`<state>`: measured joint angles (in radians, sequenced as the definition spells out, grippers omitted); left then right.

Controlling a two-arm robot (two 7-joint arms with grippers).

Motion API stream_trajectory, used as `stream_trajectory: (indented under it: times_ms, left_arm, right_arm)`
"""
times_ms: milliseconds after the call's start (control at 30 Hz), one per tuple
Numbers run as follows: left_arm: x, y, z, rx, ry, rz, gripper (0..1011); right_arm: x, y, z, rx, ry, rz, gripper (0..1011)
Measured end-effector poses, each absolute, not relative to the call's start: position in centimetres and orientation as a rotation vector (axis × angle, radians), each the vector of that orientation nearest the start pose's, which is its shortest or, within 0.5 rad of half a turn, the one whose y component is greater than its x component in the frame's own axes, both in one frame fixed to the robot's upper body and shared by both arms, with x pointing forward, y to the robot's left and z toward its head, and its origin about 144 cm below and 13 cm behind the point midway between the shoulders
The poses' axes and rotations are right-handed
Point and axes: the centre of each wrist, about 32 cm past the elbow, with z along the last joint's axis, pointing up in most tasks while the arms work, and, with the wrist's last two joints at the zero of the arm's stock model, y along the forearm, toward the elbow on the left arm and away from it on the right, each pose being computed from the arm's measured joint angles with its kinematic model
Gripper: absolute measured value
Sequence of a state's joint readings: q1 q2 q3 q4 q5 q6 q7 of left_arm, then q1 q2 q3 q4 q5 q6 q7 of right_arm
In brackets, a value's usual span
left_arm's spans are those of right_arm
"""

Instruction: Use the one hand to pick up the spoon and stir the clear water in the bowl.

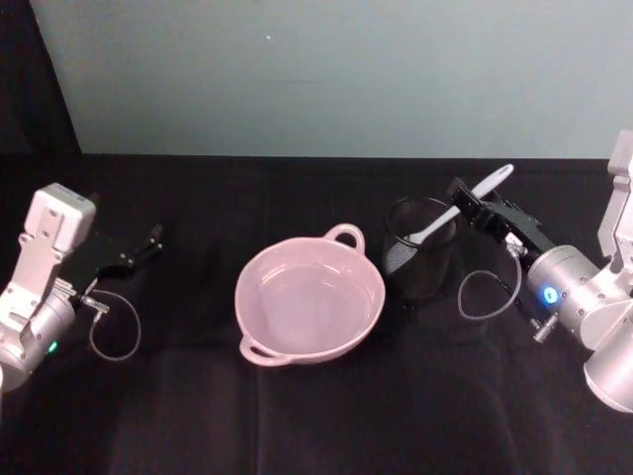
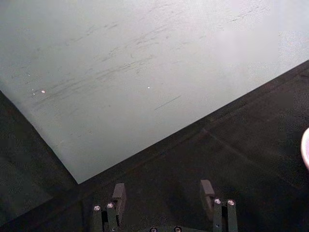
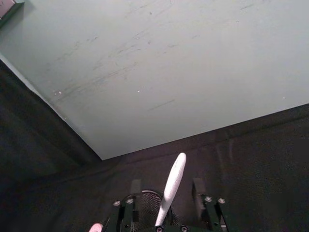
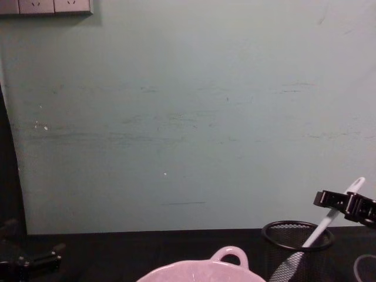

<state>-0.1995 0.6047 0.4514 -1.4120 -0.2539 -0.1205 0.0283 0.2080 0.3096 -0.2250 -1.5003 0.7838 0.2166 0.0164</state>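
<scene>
A black wire-mesh cup (image 1: 420,259) stands on the dark bench (image 1: 316,416), just below-left of the right hand (image 1: 469,204); a pale green wall (image 1: 326,69) rises beyond.

You see the bowl (image 1: 310,302) centred on the table (image 1: 326,426), the cup (image 1: 420,252) just right of it, the spoon (image 1: 461,205) tilted inside.

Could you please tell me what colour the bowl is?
The bowl is pale pink, clearest in the head view.

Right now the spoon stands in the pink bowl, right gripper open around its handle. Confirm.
Wrong: the head view shows the spoon standing in the black mesh cup, beside the bowl. The right gripper is open around its handle.
</scene>
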Motion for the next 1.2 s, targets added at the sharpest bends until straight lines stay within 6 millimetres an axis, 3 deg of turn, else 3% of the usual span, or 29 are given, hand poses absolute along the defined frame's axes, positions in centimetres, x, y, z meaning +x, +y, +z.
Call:
stream_trajectory:
  times_ms: [600, 967, 1200]
  left_arm:
    - [48.9, 31.0, 114.0, 0.304, -0.285, 1.248, 1011]
    - [48.9, 31.0, 114.0, 0.304, -0.285, 1.248, 1011]
    - [48.9, 31.0, 114.0, 0.304, -0.285, 1.248, 1011]
  right_arm:
    - [51.0, -25.5, 118.4, 0.182, 0.459, -1.272, 142]
    - [51.0, -25.5, 118.4, 0.181, 0.449, -1.267, 124]
    - [50.0, -25.5, 119.2, 0.176, 0.322, -1.205, 123]
